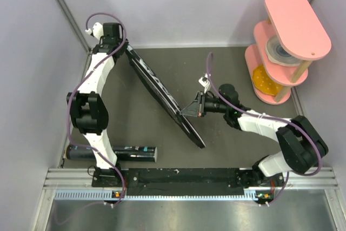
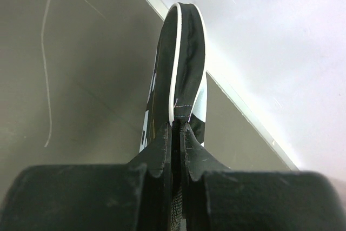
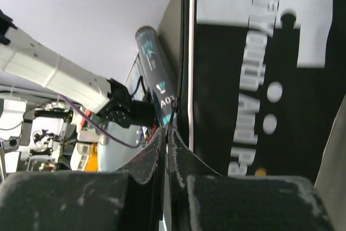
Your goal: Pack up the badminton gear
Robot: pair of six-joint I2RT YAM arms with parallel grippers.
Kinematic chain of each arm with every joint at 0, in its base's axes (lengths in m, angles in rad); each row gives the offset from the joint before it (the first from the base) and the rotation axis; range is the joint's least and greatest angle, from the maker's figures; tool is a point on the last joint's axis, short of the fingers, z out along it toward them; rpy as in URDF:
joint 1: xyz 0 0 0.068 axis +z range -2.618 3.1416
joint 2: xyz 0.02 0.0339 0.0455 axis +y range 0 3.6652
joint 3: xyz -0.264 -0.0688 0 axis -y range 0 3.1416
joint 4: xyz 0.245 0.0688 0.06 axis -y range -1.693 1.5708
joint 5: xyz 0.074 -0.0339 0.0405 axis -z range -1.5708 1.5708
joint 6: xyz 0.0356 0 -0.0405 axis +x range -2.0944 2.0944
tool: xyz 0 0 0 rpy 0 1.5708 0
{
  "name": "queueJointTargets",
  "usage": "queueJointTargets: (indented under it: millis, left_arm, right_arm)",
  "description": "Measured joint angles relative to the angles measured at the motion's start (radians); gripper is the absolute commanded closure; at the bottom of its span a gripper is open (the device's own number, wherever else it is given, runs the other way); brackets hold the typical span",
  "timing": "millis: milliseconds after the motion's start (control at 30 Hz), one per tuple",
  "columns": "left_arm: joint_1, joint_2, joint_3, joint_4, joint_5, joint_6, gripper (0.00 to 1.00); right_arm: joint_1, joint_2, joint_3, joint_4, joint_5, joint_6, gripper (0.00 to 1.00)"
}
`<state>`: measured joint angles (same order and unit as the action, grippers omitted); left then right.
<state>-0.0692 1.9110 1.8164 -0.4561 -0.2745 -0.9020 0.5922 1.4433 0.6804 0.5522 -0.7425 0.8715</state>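
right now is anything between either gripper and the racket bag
Nothing visible stands between them. The left gripper is shut on the far end of the racket bag, and the right gripper is shut on its long edge.

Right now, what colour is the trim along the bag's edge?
White, on the black bag; clearest in the left wrist view.

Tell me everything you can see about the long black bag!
The black bag is long and thin with a rounded end. It looks like fabric, with white lettering on its side and white piping along its edge. It stands on edge, running diagonally across the dark table. The left gripper is shut on its far end. The right gripper is shut on its edge, nearer the other end.
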Motion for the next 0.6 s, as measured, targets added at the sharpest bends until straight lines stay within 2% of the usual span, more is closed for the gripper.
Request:
queueJointTargets:
  millis: [300, 600]
  left_arm:
    - [0.039, 0.000, 0.000, -0.002, -0.063, 0.014, 1.00]
    - [0.079, 0.001, 0.004, -0.003, -0.101, 0.031, 1.00]
  right_arm:
    - [0.016, -0.122, -0.197, -0.023, 0.007, -0.007, 1.00]
    - [0.017, -0.278, -0.323, -0.109, 0.045, -0.009, 1.00]
